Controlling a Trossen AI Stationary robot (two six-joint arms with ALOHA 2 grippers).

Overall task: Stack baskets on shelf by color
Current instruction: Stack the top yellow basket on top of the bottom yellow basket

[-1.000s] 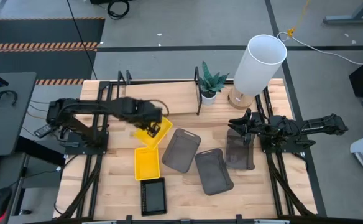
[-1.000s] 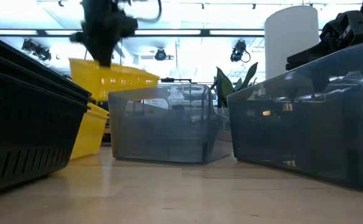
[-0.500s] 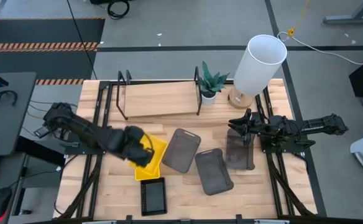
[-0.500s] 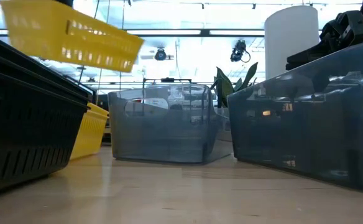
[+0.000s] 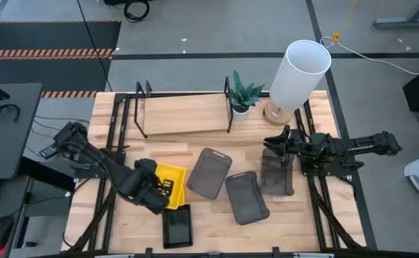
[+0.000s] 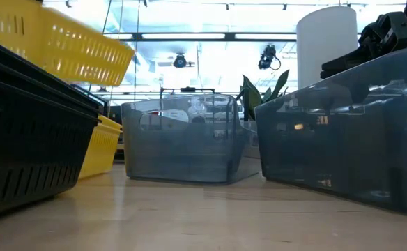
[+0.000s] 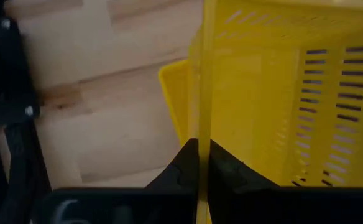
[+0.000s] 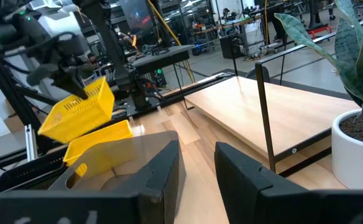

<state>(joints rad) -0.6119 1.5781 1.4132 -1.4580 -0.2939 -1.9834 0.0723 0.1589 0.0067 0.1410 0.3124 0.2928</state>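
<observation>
Now my left gripper is down at the front left of the table, clamped on the rim of a yellow basket; a second ago it held that basket up near the shelf, so I've swung it away from the shelf and back over the other yellow basket lying on the table. I read that as nesting the yellows first, not placing yet; the shelf plank holds no basket. Left arm is stretched low from its base, wrist turned in, the held basket tilted and hanging above the lower one, apart from it. Just in front sits a black basket. Middle of the table: three grey baskets, unstacked, near each other. Right gripper waits by the rightmost grey one, fingers parted, holding nothing. Plant and white cylinder stand right of the shelf.
</observation>
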